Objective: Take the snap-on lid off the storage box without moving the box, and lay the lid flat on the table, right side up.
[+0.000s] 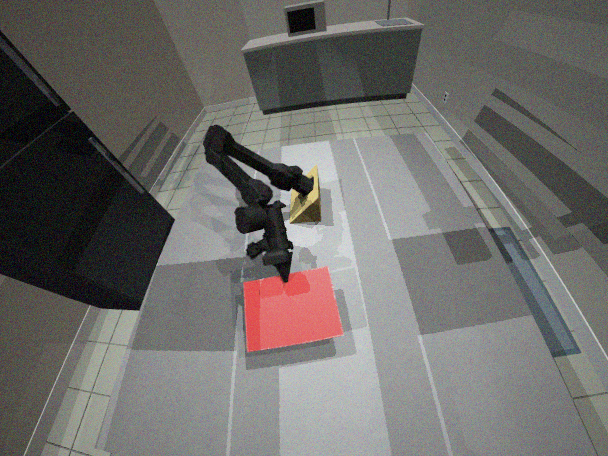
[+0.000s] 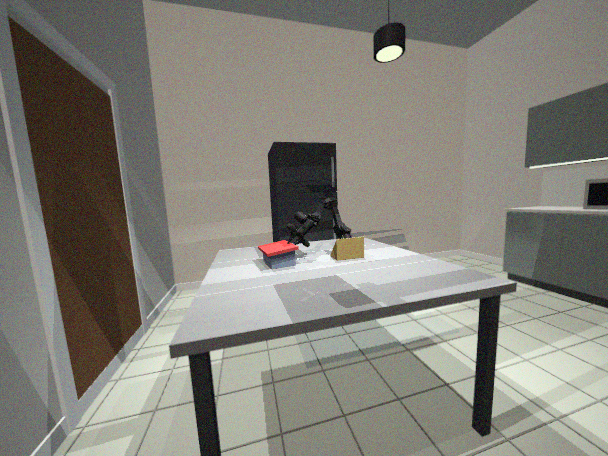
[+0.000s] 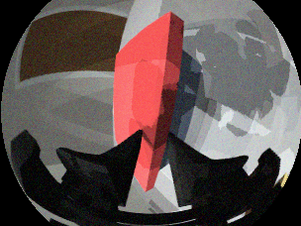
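Note:
The red lid (image 1: 300,320) (image 2: 277,247) (image 3: 144,89) lies over the dark blue-grey storage box (image 2: 281,261) (image 3: 187,99), right side up and roughly level. In the top view the lid hides the box. My gripper (image 1: 286,280) (image 2: 291,243) (image 3: 153,135) is shut on the lid's near edge, with one dark finger on the top face and the other beneath in the wrist view. The frames are too coarse to tell whether the lid is still snapped down along its far edge. The box stands on the table (image 1: 450,390) (image 2: 240,320).
A yellow wedge-shaped block (image 1: 312,210) (image 2: 350,248) stands on the table on the arm's other side from the box. A dark part of the arm overlaps it in the top view. A tall black cabinet (image 1: 65,210) (image 2: 302,175) stands beyond the table edge.

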